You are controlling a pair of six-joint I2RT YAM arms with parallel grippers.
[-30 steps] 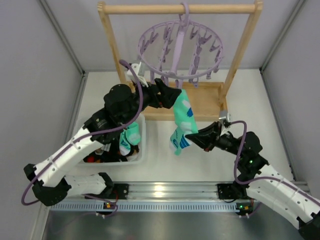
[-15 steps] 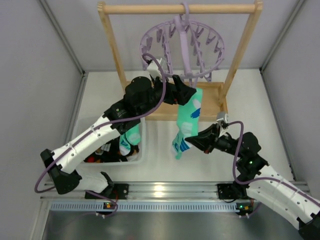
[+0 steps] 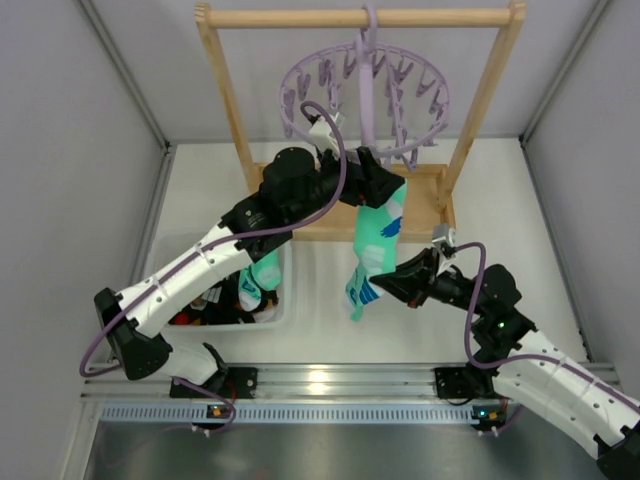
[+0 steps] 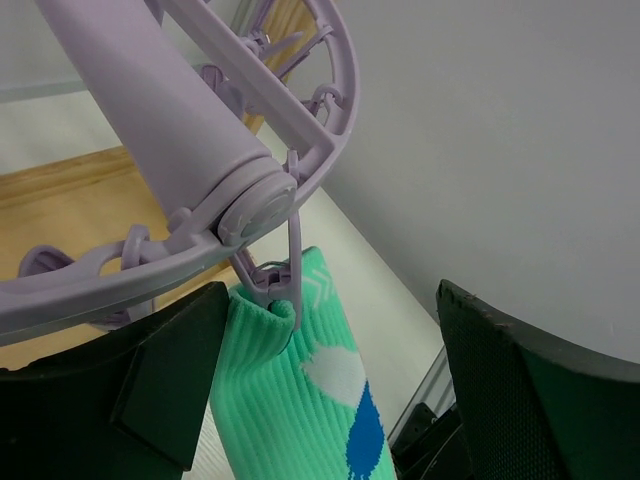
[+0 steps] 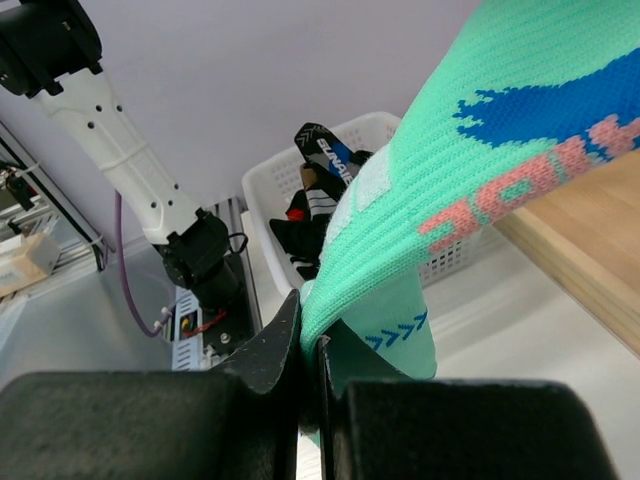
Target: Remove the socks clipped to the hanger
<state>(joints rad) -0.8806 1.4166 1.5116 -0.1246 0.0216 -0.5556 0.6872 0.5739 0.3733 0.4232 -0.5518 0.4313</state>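
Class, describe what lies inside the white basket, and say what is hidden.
Inside the white basket lie a teal-mint sock and a heap of dark socks with orange patches. The left arm crosses above it, covering part of the contents.

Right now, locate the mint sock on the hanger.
Top view, centre: the mint sock hangs from the near rim of the hanger, cuff inside the open left pincer, lower part pinched by the right pincer.

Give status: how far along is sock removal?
Done: socks in the white basket. In hand: one teal sock hangs from a clip on the hanger; right end effector shut low on it, left end effector open around the cuff. Remaining: release that clip; no other clipped socks visible.
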